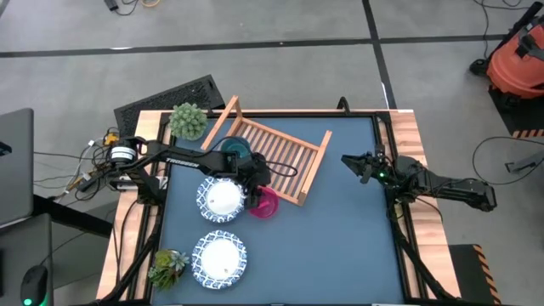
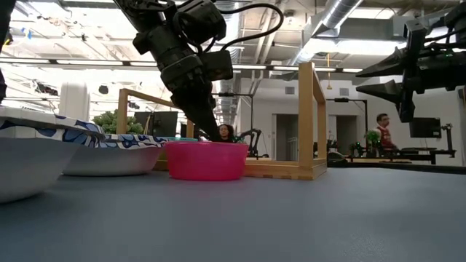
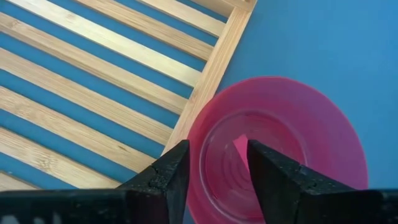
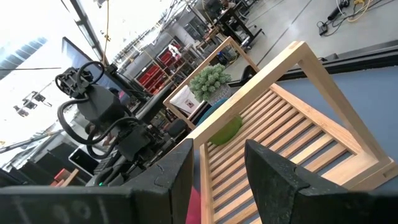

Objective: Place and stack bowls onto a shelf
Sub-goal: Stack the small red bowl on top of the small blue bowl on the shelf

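One camera looks straight down on my table [image 1: 340, 229], one skims level across it; both wrist cameras share the shelf [image 4: 292, 134].

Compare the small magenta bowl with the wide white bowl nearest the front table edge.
The small magenta bowl is plain and narrow; the wide white bowl is broader, with a blue patterned rim. The magenta bowl sits beside the light wooden slatted shelf under the left gripper; the white bowl sits apart, untouched. Both stand upright on the table.
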`<control>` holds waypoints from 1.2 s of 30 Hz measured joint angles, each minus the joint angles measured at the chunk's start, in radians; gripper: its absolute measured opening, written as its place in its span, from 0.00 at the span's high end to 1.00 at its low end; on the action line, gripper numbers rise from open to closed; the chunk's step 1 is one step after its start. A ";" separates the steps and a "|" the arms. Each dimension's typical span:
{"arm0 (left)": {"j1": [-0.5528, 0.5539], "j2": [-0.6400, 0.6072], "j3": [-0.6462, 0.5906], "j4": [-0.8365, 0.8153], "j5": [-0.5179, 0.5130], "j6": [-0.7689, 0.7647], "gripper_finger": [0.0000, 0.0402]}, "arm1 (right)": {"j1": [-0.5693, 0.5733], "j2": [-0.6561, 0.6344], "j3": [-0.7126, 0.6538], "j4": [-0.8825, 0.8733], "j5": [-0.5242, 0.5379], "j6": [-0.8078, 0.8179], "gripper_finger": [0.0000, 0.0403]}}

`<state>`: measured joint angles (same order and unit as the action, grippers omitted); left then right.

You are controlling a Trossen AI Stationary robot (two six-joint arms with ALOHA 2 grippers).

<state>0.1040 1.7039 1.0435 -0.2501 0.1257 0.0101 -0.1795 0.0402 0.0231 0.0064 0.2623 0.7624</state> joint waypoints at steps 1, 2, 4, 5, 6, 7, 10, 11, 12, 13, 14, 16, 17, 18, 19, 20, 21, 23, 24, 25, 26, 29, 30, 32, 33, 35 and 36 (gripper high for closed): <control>0.000 0.000 0.000 0.000 0.000 0.000 0.64 | 0.000 0.000 0.000 0.000 0.000 0.000 0.58; 0.000 0.000 0.000 0.000 0.000 -0.001 0.63 | 0.000 0.000 0.000 0.000 0.000 0.000 0.58; 0.000 0.000 0.000 0.000 0.000 -0.005 0.62 | 0.000 0.000 0.000 0.000 0.000 0.000 0.58; 0.000 0.000 0.000 -0.002 0.000 -0.005 0.61 | 0.000 0.000 0.000 0.000 0.000 0.000 0.58; 0.000 0.000 0.000 -0.002 -0.001 -0.005 0.61 | 0.000 0.000 0.000 0.000 0.000 0.000 0.58; 0.000 0.000 0.000 -0.001 0.000 -0.005 0.60 | 0.000 0.000 0.000 0.000 0.000 0.000 0.58; 0.000 0.000 0.000 -0.002 0.000 -0.009 0.59 | 0.000 0.000 0.000 0.000 0.000 -0.004 0.58; 0.000 0.000 0.000 -0.002 0.000 -0.011 0.59 | 0.000 0.000 0.000 0.000 0.000 -0.007 0.58; 0.000 0.000 0.000 -0.002 0.000 -0.011 0.59 | 0.000 0.000 0.000 0.000 0.000 -0.008 0.58; 0.000 0.000 0.000 -0.001 0.000 -0.011 0.59 | 0.000 0.000 0.000 0.000 0.000 -0.008 0.58; 0.000 0.000 0.000 -0.001 0.000 -0.013 0.59 | 0.000 0.000 0.000 0.000 0.000 -0.009 0.58; 0.000 0.000 0.000 0.000 0.000 -0.021 0.59 | 0.000 0.000 0.000 0.000 0.000 -0.011 0.58; 0.000 0.000 0.000 0.000 0.000 -0.024 0.59 | 0.000 0.000 0.000 0.000 0.000 -0.011 0.58; 0.000 0.000 0.000 0.000 0.000 -0.027 0.59 | 0.000 0.000 0.000 0.000 0.000 -0.011 0.58; 0.000 0.000 0.000 0.000 0.000 -0.029 0.59 | 0.000 0.000 0.000 0.000 0.000 -0.011 0.58; 0.000 0.000 0.000 0.001 -0.001 -0.030 0.59 | 0.000 0.000 0.000 0.000 0.000 -0.011 0.58; 0.000 0.000 0.000 0.003 -0.002 -0.030 0.59 | 0.000 0.000 0.000 0.000 0.000 -0.011 0.58; 0.000 0.000 0.000 0.007 -0.008 -0.030 0.59 | 0.000 0.000 0.000 0.000 0.000 -0.011 0.58; 0.000 0.000 0.000 0.007 -0.009 -0.031 0.59 | 0.000 0.000 0.000 0.000 0.000 -0.011 0.58; 0.001 0.000 0.000 0.006 -0.010 -0.035 0.59 | 0.000 0.000 0.000 0.000 0.000 -0.011 0.58; 0.003 0.000 0.000 0.006 -0.010 -0.040 0.59 | 0.000 0.000 0.000 0.000 0.000 -0.011 0.58; 0.007 0.000 0.000 -0.003 -0.010 -0.051 0.59 | 0.000 0.000 0.000 0.000 0.000 -0.012 0.58; 0.008 0.000 0.000 -0.005 -0.009 -0.052 0.59 | 0.000 0.000 0.000 0.000 0.000 -0.012 0.58; 0.008 0.000 0.000 -0.005 -0.010 -0.052 0.59 | 0.000 0.000 0.000 0.000 0.000 -0.012 0.58; 0.008 0.000 0.000 -0.005 -0.010 -0.052 0.59 | 0.000 0.000 0.000 0.000 0.000 -0.012 0.58; 0.008 0.000 0.000 -0.008 -0.008 -0.052 0.59 | 0.000 0.000 0.000 0.000 0.000 -0.012 0.58; 0.008 0.000 0.000 -0.009 -0.008 -0.051 0.59 | 0.000 0.000 0.000 0.000 0.000 -0.012 0.58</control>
<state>0.1120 1.7039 1.0435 -0.2588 0.1180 -0.0408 -0.1795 0.0402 0.0231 0.0064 0.2626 0.7506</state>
